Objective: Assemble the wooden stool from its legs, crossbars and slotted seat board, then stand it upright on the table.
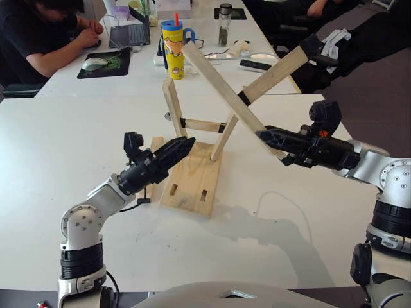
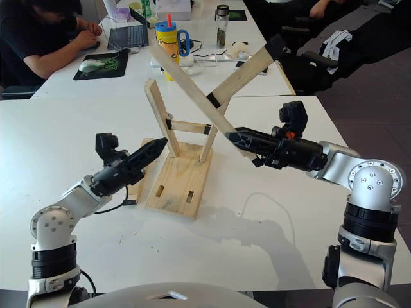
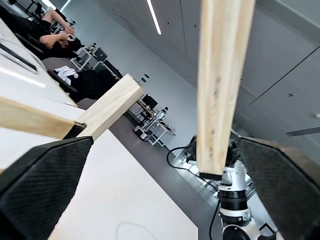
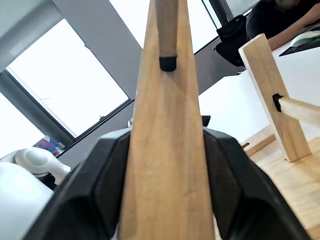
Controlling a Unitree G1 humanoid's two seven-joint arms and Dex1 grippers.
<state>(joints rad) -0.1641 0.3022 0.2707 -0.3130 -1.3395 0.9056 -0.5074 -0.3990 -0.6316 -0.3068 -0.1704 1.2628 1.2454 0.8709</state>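
The slotted seat board lies flat on the white table. On its far end stand two legs joined by a crossbar. My left gripper is open in the air well above the table, and the leg held by my right gripper shows between its fingers in the wrist view. My right gripper is shut on a long leg that slants up and left over the board. A second wooden piece is joined to the held leg at a black-tipped end and slants up to the right. A loose wooden strip lies beside the board.
On the table behind stand a yellow cup, a bottle, a laptop and a mouse mat, where a person sits. A thin white cable loops on the near right. The near table surface is bare.
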